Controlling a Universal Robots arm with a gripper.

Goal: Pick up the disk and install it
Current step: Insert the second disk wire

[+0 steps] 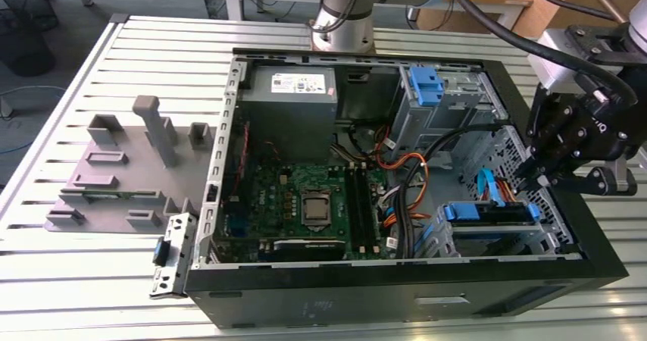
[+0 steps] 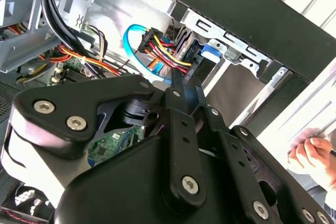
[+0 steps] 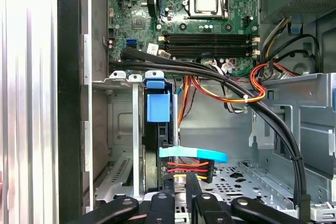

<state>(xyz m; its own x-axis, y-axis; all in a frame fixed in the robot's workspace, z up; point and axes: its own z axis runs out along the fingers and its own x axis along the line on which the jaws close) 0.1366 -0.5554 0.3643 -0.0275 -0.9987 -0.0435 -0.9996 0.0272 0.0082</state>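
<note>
Grey fixture lies beside the open computer case.

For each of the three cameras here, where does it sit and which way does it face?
Exterior view: off the arm, high, looking down into the open black computer case; shows the arm and black tool.
First wrist view: on the arm, facing the green motherboard over the blue-railed black disk.
Second wrist view: behind the tool's fingers, toward the case wall.
All share the curved blue cable.
</note>
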